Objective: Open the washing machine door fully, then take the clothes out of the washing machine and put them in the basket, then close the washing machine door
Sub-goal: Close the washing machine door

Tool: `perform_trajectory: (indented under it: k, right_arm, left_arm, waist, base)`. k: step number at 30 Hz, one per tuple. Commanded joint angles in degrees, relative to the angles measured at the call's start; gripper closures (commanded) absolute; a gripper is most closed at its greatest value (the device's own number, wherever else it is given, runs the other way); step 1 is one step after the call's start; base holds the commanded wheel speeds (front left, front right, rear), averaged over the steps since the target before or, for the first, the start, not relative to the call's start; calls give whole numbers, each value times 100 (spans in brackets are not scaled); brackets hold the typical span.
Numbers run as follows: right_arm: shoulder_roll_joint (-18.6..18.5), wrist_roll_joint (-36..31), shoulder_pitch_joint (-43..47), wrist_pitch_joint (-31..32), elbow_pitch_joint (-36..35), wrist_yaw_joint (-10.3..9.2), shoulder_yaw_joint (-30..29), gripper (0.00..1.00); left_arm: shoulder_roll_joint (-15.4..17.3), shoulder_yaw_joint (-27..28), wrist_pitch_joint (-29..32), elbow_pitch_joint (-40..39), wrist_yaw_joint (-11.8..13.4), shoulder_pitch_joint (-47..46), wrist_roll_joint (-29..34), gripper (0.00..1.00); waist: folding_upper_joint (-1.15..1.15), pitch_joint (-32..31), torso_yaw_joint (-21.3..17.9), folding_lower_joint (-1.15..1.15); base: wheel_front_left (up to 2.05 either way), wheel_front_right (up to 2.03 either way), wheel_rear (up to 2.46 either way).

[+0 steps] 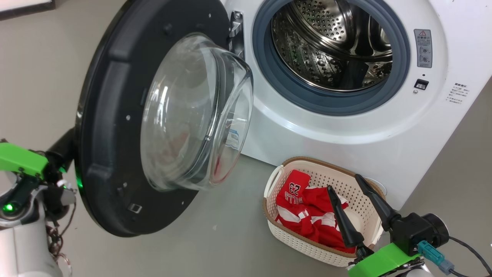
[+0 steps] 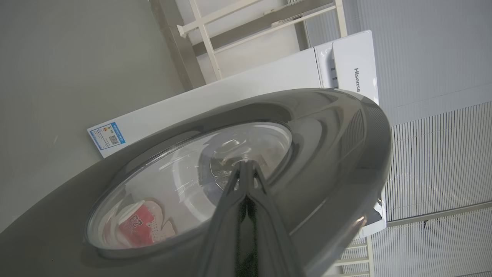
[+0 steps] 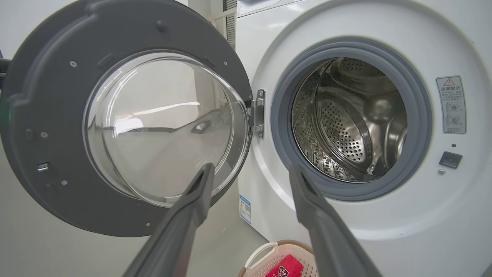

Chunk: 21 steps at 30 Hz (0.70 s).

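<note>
The washing machine door [image 1: 111,115] stands swung out to the left, its glass bowl [image 1: 196,115] facing me. The washing machine [image 1: 346,127] shows a bare steel drum [image 1: 334,46]. The clothes [image 1: 307,215], red and white jerseys, lie in the basket [image 1: 326,250] on the floor below the machine. My right gripper [image 1: 346,184] hangs open over the basket with nothing between its fingers. In the right wrist view it [image 3: 250,169] points at the door hinge [image 3: 258,113]. My left gripper [image 2: 246,164] is shut and empty, its tips against the door's outer face [image 2: 338,154].
My left arm [image 1: 23,161] reaches behind the door's left edge. Grey floor [image 1: 215,238] lies between the door and the basket. A white frame [image 2: 215,34] and slatted wall panels [image 2: 442,154] stand behind the machine.
</note>
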Motion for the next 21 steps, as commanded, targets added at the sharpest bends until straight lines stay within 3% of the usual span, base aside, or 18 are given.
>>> perform_trajectory:
  k: [1, 15, 21]
  right_arm:
    - [-16, 37, -42, -37, -136, 20, 118, 0]
    - [-16, 85, -82, -37, -109, 20, 123, 0]
    - [-16, 133, -99, -37, -87, 20, 120, 0]
  left_arm:
    - [94, 15, 102, -253, 22, 60, -50, 100]
    - [-186, -254, 316, -1184, 155, 512, -462, 100]
    - [-211, -729, 278, -1500, 183, 771, -861, 100]
  waist:
    - [0, -3, -3, 0]
    - [0, 42, -89, 0]
    - [0, 6, -226, 0]
  base:
    - [0, 0, 0]
    - [0, 0, 0]
    - [0, 0, 0]
